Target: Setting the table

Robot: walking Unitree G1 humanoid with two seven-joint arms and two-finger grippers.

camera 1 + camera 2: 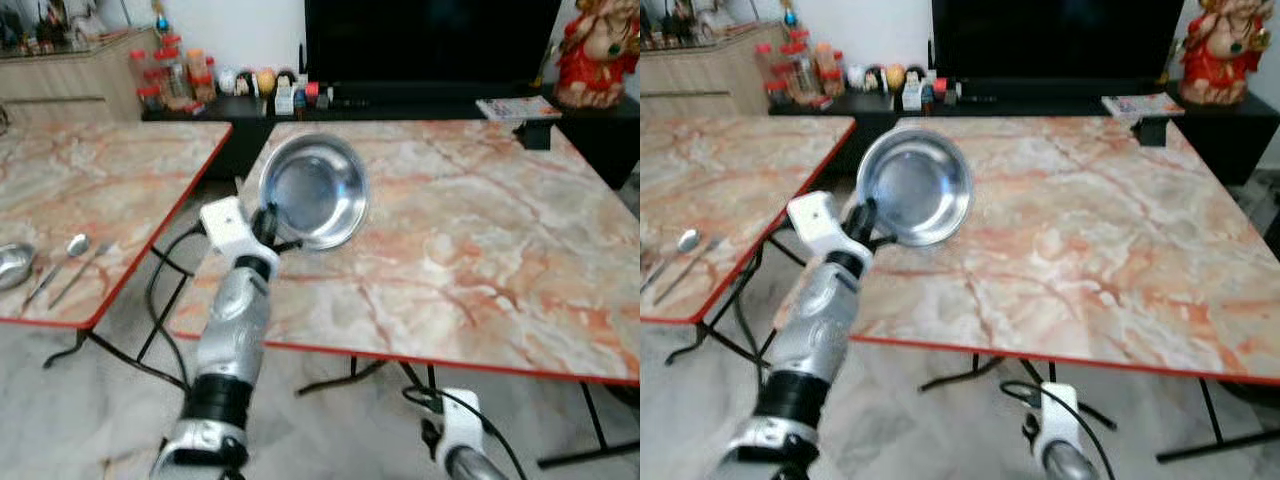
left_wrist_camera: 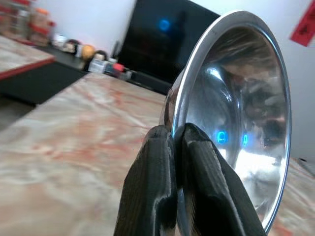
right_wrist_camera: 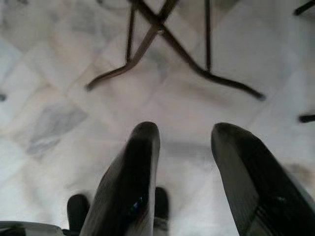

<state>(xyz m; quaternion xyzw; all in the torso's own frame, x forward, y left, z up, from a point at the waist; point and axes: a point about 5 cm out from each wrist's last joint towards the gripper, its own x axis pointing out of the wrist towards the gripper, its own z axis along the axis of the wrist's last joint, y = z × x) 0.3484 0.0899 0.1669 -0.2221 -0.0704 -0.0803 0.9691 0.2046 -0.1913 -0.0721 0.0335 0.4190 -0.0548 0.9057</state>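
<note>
Step in hand: carrying a steel bowl [image 1: 313,190] to a place on the near marble worktop [image 1: 480,250]; judged as the set-down stage of laying the table.
Left tool [image 1: 268,222]: fingers [image 2: 147,187] pressed together on the bowl's near rim, one inside the wall, one outside; a thin edge pinch.
Bowl position: held above the far-left part of the near worktop, tilted steeply with the open side facing up and toward the head camera; cannot tell whether the far edge touches the surface.
Right tool [image 3: 182,147]: fingers apart, empty, hanging low over the tiled floor [image 3: 59,113] beside the table legs [image 3: 162,34]; idle.
Other worktop: second marble worktop [image 1: 90,180] to the left, carrying a spoon [image 1: 62,258], more cutlery just beside it and part of a small steel bowl [image 1: 12,265] at the left edge.
Doing it well: level the wrist first so the base meets the surface flat, not the rim; lower slowly, since a rim pinch on polished steel probably gives little hold against twisting.
Placement: choose a spot well in from the red edge [image 1: 420,358], leaving space beside it for cutlery.
Release: part the fingers only once the base bears weight, then draw back along the rim line to avoid tipping.
Risk: likely slip or clatter if released while tilted.
</note>
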